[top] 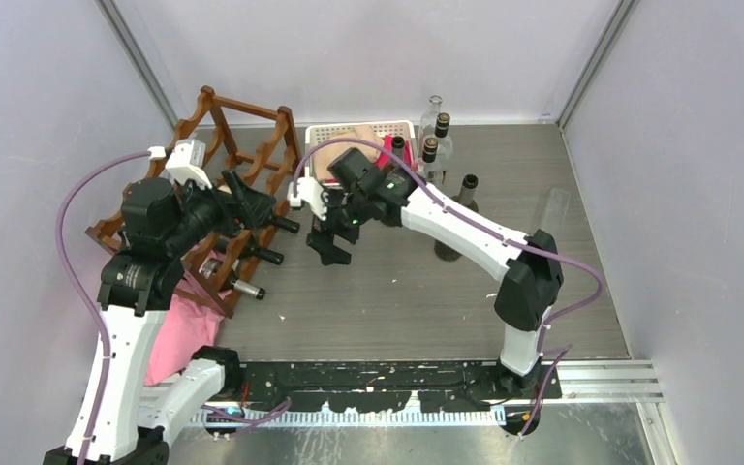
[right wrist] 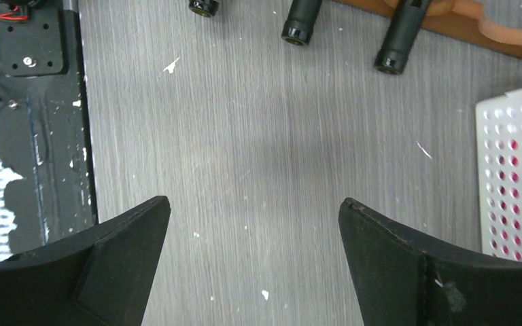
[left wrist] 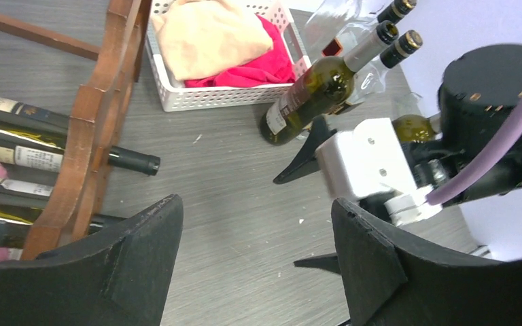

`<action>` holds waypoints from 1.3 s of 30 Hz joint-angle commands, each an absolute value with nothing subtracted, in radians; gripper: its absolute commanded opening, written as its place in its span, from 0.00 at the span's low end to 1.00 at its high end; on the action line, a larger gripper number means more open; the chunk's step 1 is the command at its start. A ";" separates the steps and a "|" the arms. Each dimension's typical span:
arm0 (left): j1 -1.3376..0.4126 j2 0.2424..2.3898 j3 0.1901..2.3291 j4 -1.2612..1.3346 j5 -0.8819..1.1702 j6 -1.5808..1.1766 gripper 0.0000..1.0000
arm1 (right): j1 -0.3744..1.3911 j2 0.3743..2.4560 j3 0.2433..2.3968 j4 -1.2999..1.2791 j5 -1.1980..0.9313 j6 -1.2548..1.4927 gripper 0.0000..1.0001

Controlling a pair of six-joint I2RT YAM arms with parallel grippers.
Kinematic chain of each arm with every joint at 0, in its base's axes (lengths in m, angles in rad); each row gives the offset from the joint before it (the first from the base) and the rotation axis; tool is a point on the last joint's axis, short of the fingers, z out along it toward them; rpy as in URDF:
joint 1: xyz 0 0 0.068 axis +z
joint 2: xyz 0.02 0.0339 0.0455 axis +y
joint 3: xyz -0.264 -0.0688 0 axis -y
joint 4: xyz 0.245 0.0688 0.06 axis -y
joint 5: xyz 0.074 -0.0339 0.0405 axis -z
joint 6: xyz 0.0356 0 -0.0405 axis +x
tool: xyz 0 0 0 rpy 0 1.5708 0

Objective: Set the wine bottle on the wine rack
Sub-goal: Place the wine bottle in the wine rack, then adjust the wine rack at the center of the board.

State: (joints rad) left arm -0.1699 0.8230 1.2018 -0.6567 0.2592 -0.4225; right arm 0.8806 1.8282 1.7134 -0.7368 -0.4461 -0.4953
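The reddish-brown wine rack (top: 242, 145) stands at the back left. Three wine bottles lie in it, their dark necks (top: 262, 254) sticking out to the right. My left gripper (top: 257, 199) hovers just right of the rack's upper rail, open and holding nothing. In the left wrist view the left gripper (left wrist: 255, 204) frames bare table, with the rack (left wrist: 98, 115) and a bottle neck (left wrist: 132, 161) on its left. My right gripper (top: 329, 247) hangs open over the table, a little right of the necks. The right wrist view has the right gripper (right wrist: 253, 202) empty, below three necks (right wrist: 299, 20).
A white basket (top: 363, 131) with cloths sits behind the right gripper. Several upright bottles (top: 431, 155) stand to its right, with a dark one (top: 460, 213) and a clear one (top: 552, 208) nearer. A pink cloth (top: 179, 334) lies by the left arm's base.
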 commanded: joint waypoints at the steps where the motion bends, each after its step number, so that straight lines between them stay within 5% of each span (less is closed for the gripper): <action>1: -0.166 0.789 1.205 -0.559 0.305 -0.481 0.79 | 0.824 1.717 1.855 -0.943 -0.518 -0.559 1.00; 10: -0.166 0.869 1.244 -0.577 0.333 -0.350 0.77 | 0.715 1.602 2.000 -1.174 -0.540 -0.582 1.00; 18: -0.166 1.211 1.576 -0.885 0.164 -0.015 0.78 | 0.580 1.528 2.026 -1.203 -0.592 -0.563 1.00; 27: -0.152 1.491 1.667 -0.825 0.076 0.141 0.76 | 0.467 1.497 2.079 -1.211 -0.654 -0.527 1.00; 39: -0.150 1.649 1.771 -0.907 0.178 0.302 0.16 | 0.414 1.458 2.015 -1.194 -0.694 -0.496 1.00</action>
